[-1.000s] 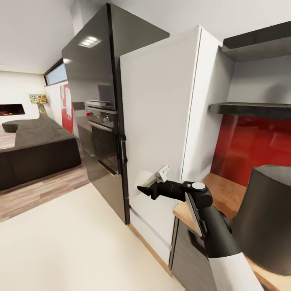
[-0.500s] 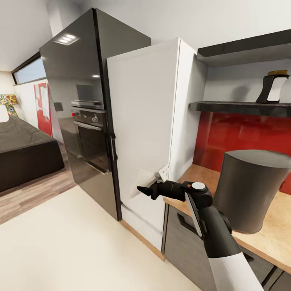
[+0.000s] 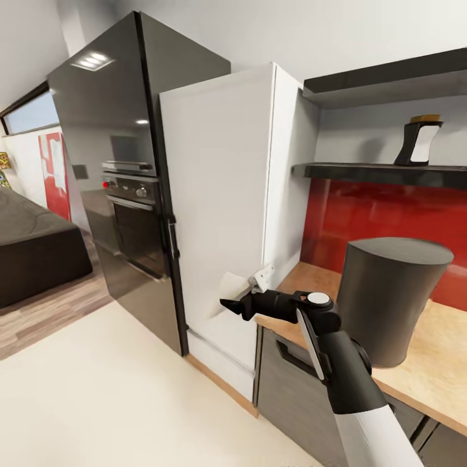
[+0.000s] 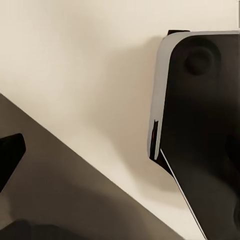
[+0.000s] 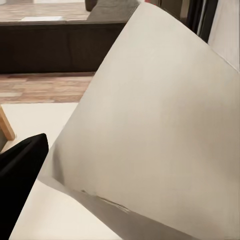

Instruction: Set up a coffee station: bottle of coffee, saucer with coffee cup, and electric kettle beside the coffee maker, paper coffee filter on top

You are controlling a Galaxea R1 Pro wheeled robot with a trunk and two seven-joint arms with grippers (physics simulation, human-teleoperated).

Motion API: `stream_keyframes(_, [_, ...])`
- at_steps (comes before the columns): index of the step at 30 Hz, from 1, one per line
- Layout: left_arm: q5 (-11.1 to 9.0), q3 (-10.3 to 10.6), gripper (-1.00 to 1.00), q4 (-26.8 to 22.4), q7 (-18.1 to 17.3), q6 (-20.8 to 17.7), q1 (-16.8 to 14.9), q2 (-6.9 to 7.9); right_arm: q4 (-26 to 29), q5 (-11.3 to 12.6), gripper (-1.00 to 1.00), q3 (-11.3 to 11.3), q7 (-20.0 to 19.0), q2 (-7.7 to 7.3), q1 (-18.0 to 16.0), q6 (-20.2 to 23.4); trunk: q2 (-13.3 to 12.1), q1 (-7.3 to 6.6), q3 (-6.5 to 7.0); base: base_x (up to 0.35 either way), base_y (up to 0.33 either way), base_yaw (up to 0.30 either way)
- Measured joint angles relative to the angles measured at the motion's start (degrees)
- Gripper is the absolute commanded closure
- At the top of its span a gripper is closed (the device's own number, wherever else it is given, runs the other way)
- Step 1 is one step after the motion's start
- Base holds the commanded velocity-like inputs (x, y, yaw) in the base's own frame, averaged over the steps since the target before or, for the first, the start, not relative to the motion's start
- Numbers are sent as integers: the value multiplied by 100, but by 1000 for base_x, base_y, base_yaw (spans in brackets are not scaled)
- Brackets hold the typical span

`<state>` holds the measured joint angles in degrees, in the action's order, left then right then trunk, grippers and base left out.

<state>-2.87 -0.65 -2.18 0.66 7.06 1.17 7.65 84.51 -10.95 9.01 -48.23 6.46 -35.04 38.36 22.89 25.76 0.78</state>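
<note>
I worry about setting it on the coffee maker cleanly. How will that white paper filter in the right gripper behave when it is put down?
The paper coffee filter looks thin and light, so it will probably flex rather than hold shape. Pinched at one edge by the right gripper, it may droop or flutter. The coffee maker has a flat top, so it should rest there.

The coffee maker (image 3: 388,298) stands on the surface (image 3: 447,383) at the right, near its front edge. Above and behind it, the bottle (image 3: 419,140) sits on the shelf (image 3: 383,172), with a second shelf (image 3: 389,78) higher up. Left of the surface stands a tall cabinet (image 3: 220,214), and left of that the oven unit (image 3: 117,181). The right hand (image 3: 235,303) holds the filter (image 3: 228,287) in front of the cabinet, left of the coffee maker. A sofa (image 3: 32,246) lies at far left.
</note>
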Motion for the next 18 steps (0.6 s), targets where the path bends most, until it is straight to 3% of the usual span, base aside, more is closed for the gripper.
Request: stream_keyframes(18, [2, 2, -100, 2, 0, 0, 0, 1, -8, -4, 100, -10, 8, 0, 0, 0, 0, 0, 43, 0, 0, -274])
